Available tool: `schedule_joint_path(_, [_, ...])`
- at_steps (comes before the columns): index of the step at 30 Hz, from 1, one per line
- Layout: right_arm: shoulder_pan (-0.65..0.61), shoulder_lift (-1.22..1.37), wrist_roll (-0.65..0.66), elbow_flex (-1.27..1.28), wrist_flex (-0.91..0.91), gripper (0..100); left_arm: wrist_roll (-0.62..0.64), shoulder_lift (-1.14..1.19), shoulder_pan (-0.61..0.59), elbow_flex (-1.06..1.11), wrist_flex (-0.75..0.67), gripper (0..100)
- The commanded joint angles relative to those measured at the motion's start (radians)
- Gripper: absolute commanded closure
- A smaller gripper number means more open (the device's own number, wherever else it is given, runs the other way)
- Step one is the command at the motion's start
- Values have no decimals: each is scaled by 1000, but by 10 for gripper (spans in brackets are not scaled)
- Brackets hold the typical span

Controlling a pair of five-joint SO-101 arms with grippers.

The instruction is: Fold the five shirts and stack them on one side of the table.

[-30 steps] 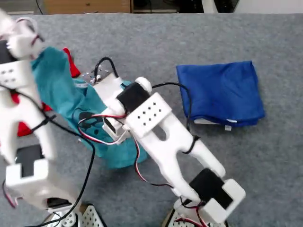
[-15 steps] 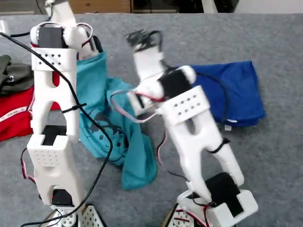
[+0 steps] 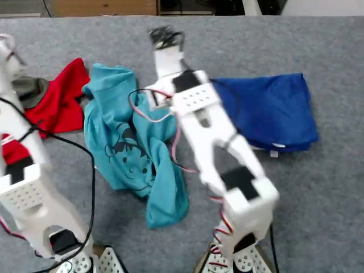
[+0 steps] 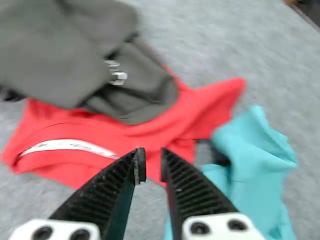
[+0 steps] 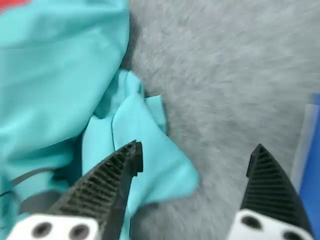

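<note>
A crumpled teal shirt (image 3: 128,145) lies left of centre on the table, with no gripper on it. Beside it are a red shirt (image 3: 57,105) and a dark grey shirt (image 3: 28,88) at the far left. A folded blue shirt (image 3: 267,111) rests on the right. My left gripper (image 4: 150,165) hangs above the red shirt (image 4: 150,125), its fingers parted by a narrow gap with nothing between them. The grey shirt (image 4: 90,65) lies just beyond it. My right gripper (image 5: 197,160) is wide open and holds nothing, above the teal shirt's edge (image 5: 130,140) and bare table.
Grey felt table (image 3: 318,193) with free room at the front right. The left arm (image 3: 25,187) stands along the left edge. The right arm (image 3: 216,148) stretches up the middle, between the teal and blue shirts. A wooden cabinet (image 3: 108,7) is behind the table.
The left gripper has let go of the teal shirt, which dropped onto the table, and its arm swung to the left edge. The right arm straightened toward the back.
</note>
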Motion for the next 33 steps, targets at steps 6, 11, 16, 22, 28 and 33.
schedule_joint_path(6, [-39, 430, -9, -479, 138, 668, -9, -25, -2, 413, 12, 978])
schedule_joint_path(11, [-36, 616, 17, -825, 407, 878, -55, -177, 54, 634, 6, 981])
schedule_joint_path(16, [-18, 756, 57, -1148, 628, 986, -58, -432, 101, 959, -158, 981])
schedule_joint_path(22, [105, 840, 60, -1316, 760, 998, -58, -575, 107, 1409, -465, 981])
schedule_joint_path(28, [232, 644, 91, -1027, 760, 998, -57, -519, 103, 1425, -466, 943])
schedule_joint_path(33, [311, 334, 143, -693, 755, 998, -54, -456, 107, 1416, -465, 880])
